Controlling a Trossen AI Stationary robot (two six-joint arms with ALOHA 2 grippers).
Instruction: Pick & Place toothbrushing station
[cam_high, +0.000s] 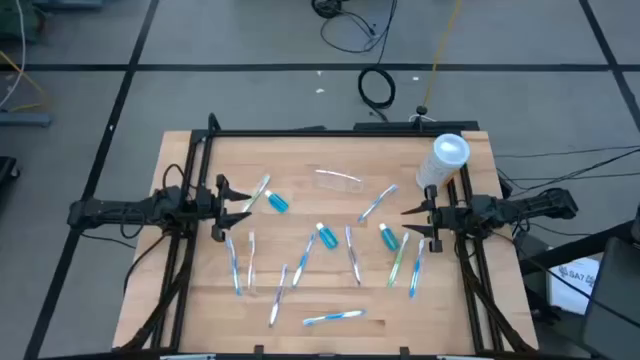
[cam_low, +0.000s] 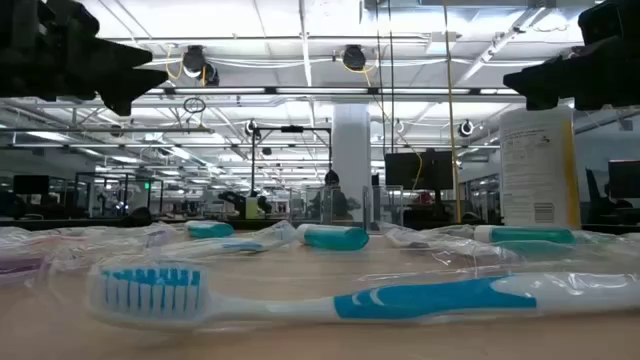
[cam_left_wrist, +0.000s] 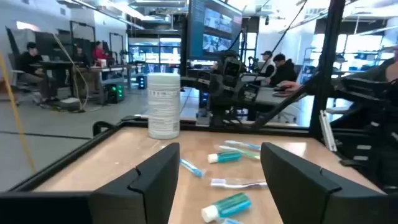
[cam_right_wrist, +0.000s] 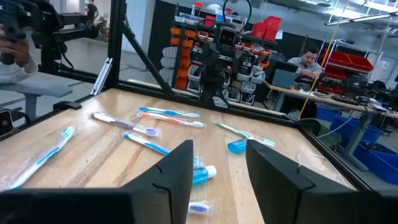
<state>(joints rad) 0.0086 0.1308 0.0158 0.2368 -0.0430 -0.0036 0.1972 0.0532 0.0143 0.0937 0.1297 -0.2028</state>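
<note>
The toothbrushing station (cam_high: 338, 180) is a small, nearly colourless clear holder lying flat on the wooden table toward the far middle, with no gripper touching it. Several toothbrushes (cam_high: 333, 317) and teal toothpaste tubes (cam_high: 326, 237) lie scattered on the table around it. My left gripper (cam_high: 243, 202) hovers open and empty over the table's left part, its fingers pointing right; its open fingers show in the left wrist view (cam_left_wrist: 214, 180). My right gripper (cam_high: 408, 222) hovers open and empty over the right part, pointing left; it also shows in the right wrist view (cam_right_wrist: 217, 174).
A larger whitish cylinder (cam_high: 448, 158) with a round white top stands upright at the far right corner, also in the left wrist view (cam_left_wrist: 164, 104). A black frame (cam_high: 330, 130) borders the table. One toothbrush (cam_low: 300, 295) lies near the front edge. People sit beyond the table.
</note>
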